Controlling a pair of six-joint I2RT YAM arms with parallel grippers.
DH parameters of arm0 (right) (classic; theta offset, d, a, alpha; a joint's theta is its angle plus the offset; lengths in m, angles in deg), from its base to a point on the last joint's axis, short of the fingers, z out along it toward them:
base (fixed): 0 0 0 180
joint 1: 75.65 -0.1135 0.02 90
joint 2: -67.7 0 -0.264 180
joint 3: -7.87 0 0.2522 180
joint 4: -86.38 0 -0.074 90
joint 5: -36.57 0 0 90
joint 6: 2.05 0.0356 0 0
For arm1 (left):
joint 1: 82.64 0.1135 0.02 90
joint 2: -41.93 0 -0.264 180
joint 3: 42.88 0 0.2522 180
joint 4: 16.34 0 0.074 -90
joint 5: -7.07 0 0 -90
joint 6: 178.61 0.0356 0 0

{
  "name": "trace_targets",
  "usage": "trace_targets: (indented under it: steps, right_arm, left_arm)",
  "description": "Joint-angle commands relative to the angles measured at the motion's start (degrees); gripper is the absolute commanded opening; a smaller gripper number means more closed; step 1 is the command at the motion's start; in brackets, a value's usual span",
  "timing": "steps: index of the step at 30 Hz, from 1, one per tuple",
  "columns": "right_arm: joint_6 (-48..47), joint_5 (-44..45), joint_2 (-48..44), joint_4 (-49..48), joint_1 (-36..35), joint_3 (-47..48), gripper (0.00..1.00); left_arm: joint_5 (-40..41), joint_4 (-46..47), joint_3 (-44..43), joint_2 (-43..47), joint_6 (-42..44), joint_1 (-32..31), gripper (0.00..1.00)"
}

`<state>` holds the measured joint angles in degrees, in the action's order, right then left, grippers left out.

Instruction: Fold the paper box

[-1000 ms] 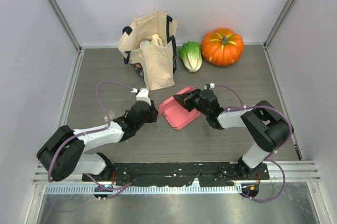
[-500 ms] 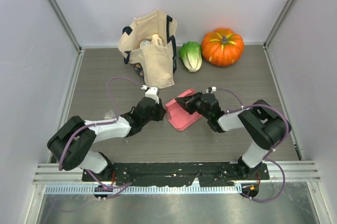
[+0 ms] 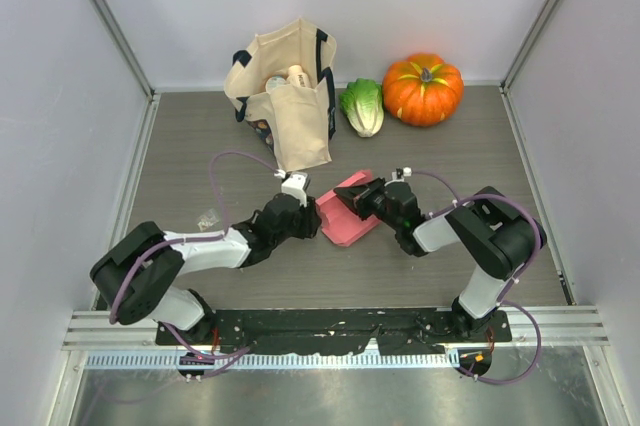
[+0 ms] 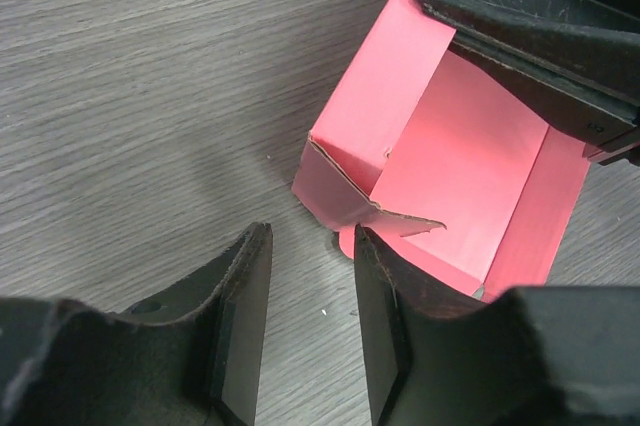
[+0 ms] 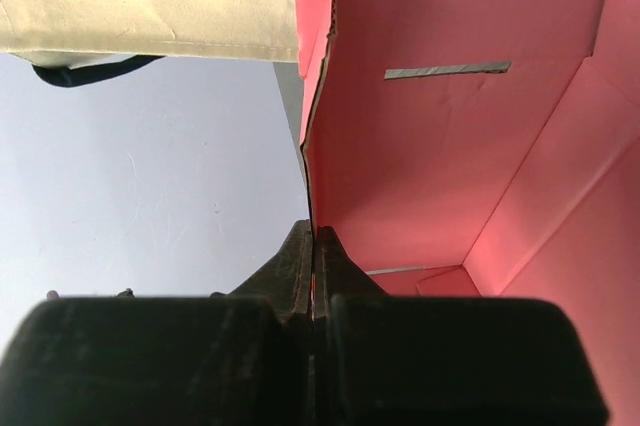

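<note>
The paper box (image 3: 345,216) lies half-formed in the middle of the surface (image 3: 470,146), between the two claws and just in front of a cloth bag (image 3: 285,96). It is an open pink tray with its walls raised and one corner flap bent loose.

The right claw (image 3: 357,196) is clamped on one side wall, the thin card pinched flat between its tips. The left claw (image 4: 305,321) has its fingers apart, with the loose corner just ahead of the gap. Whether one finger brushes the card I cannot tell.

The likeliest trouble is at that corner. The flap is already creased and ragged, so a push at the wrong angle would probably crush it rather than tuck it in. Only one wall is held, so pressure from the left could swing the box around that grip, or slide it. A hard pull from the right could tear the wall. The slot (image 5: 447,70) in the panel is narrow, so a tab could easily miss it.

The bag is near behind the box, and a shove backward could run into it. A lettuce (image 3: 363,106) and a pumpkin (image 3: 423,89) sit well apart at the back, out of the way.
</note>
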<state>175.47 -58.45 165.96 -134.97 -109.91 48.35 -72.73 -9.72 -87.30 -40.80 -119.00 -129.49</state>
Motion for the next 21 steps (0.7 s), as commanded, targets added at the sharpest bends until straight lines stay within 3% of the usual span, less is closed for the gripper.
trace_targets:
  steps: [1, 4, 10, 16, 21]
  right_arm:
    - [-0.8, 1.0, 0.2, -0.8, 0.2, -1.2, 0.01]
    - [0.0, 0.8, 0.3, -1.5, 0.2, -1.2, 0.01]
    - [2.6, 0.8, 0.8, -2.4, 0.2, -1.5, 0.01]
    - [5.4, 0.5, 2.2, -3.7, 0.1, -1.7, 0.01]
    - [7.0, 0.0, 2.8, -3.7, 0.1, -1.4, 0.01]
  left_arm:
    - [3.6, 4.6, -0.2, 1.4, 1.7, -1.1, 0.44]
    - [7.2, 5.0, -1.2, 0.5, 1.6, -2.2, 0.44]
    - [15.6, 6.1, -3.8, -3.2, 2.6, -4.2, 0.32]
    - [20.4, 8.6, -5.2, -6.4, 3.3, -6.9, 0.38]
    - [27.3, 9.2, -7.0, -9.2, 3.8, -7.9, 0.33]
